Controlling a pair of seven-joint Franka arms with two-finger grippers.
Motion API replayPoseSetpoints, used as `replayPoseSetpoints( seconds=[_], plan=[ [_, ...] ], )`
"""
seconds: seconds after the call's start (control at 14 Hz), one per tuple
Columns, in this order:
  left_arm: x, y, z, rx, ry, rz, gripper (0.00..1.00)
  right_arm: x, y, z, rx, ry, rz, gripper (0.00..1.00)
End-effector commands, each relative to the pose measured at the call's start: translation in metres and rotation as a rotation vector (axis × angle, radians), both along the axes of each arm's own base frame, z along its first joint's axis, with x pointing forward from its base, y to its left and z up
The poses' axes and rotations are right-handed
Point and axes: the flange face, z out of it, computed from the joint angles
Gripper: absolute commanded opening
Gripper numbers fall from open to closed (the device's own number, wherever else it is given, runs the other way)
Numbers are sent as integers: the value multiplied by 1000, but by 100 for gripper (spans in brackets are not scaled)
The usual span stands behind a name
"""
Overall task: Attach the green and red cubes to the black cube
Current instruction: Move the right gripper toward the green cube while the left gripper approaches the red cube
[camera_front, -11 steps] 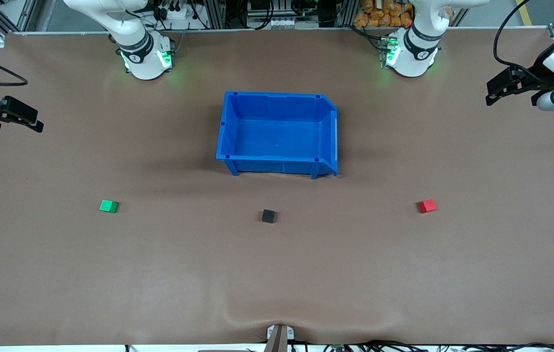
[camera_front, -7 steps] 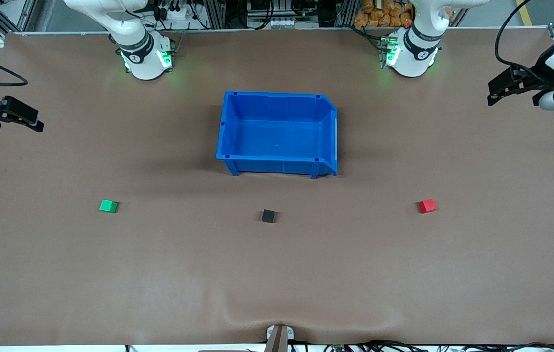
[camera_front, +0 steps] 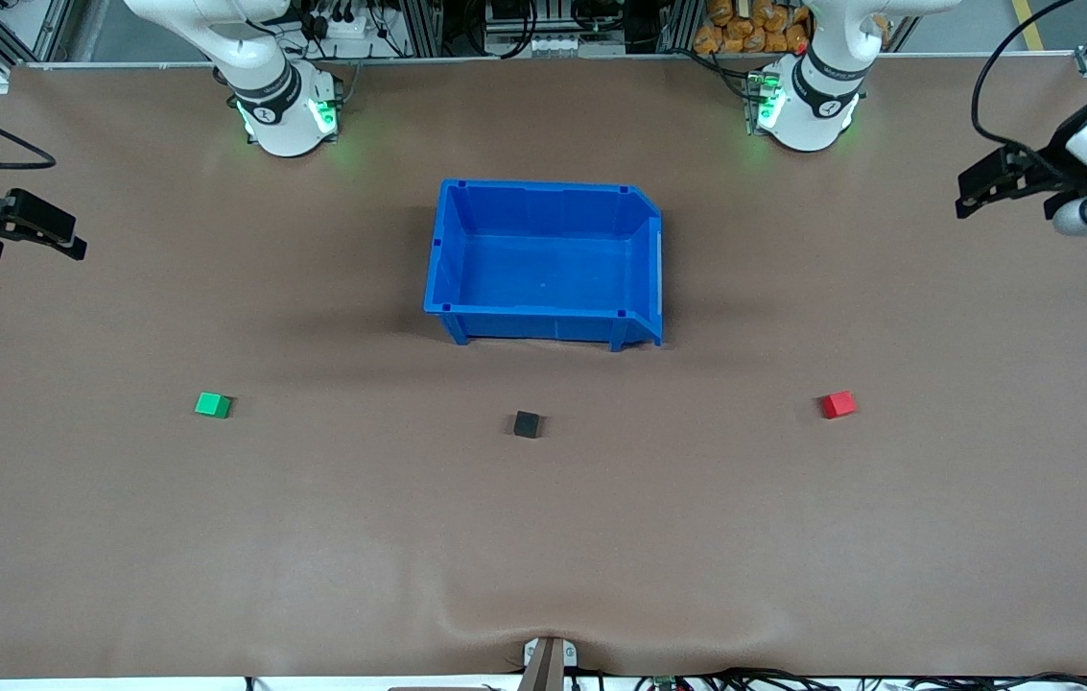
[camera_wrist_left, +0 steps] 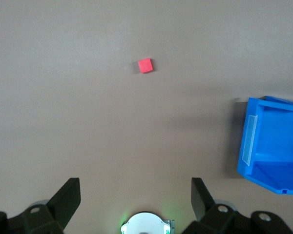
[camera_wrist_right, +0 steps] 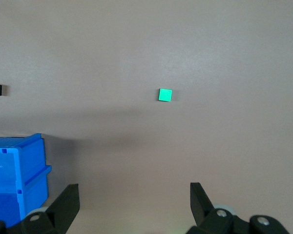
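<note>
At table centre sits the blue bin (camera_front: 543,261), with the black cube (camera_front: 527,423) at its 6 o'clock, nearer the front camera. From that cube, the green cube (camera_front: 212,405) lies at 9 o'clock and the red cube (camera_front: 838,404) at 3 o'clock (each well apart). High over either table end, the left gripper (camera_front: 970,197) and right gripper (camera_front: 68,240) hang wide open, empty.

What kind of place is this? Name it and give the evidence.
Likely a robotics lab: two arm bases bolted along a brown-covered table, aluminium framing with cabling at its edge, and a blue bin set out with small cubes.
</note>
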Motion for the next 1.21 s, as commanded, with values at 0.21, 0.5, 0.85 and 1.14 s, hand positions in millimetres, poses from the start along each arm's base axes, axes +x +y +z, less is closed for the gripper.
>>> replayPoseSetpoints(
  seconds=[0.21, 0.5, 0.85, 1.14],
  plan=[
    [24, 5, -23, -11, 12, -4, 100, 34, 10, -54, 4, -43, 4, 100],
    [38, 4, -39, -7, 13, 4, 100, 51, 7, -69, 1, -73, -2, 100],
    [79, 15, -134, 17, 126, 60, 100, 60, 5, -74, 2, -102, -10, 100],
    [105, 10, -213, 17, 141, 62, 100, 63, 5, -78, 2, -100, -10, 100]
  ],
)
